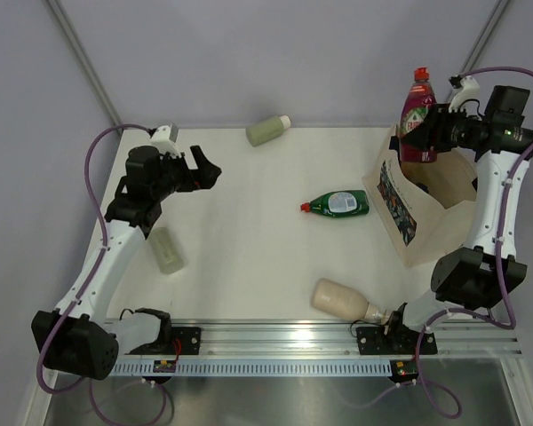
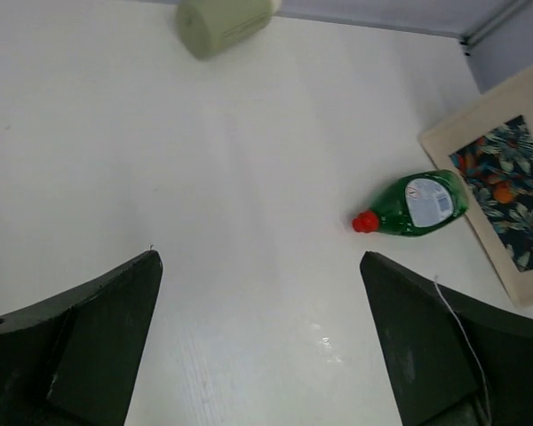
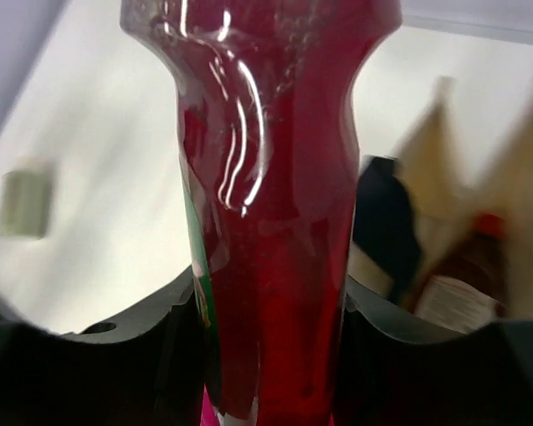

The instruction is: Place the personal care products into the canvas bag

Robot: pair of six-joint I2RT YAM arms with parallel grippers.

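The right gripper [image 1: 426, 133] clasped a red bottle [image 1: 417, 99] upright over the open bag [image 1: 431, 235]. On the table [image 1: 249, 266] lay a green bottle [image 1: 339, 204] just left of the bag, a beige bottle [image 1: 338, 299] near the front edge, a far cylinder [image 1: 268, 130], and a near cylinder [image 1: 168, 250] under the left arm. The left gripper [image 1: 204, 169] hovered empty, fingers apart.

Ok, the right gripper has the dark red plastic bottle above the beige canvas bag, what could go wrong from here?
1. The dark red plastic bottle, upright in the right gripper, seems to hang near the rim of the beige canvas bag rather than over its middle. Released there, it might catch the soft edge and tumble out.
2. A second dark red bottle already sits inside, so this one may land on it and bounce.
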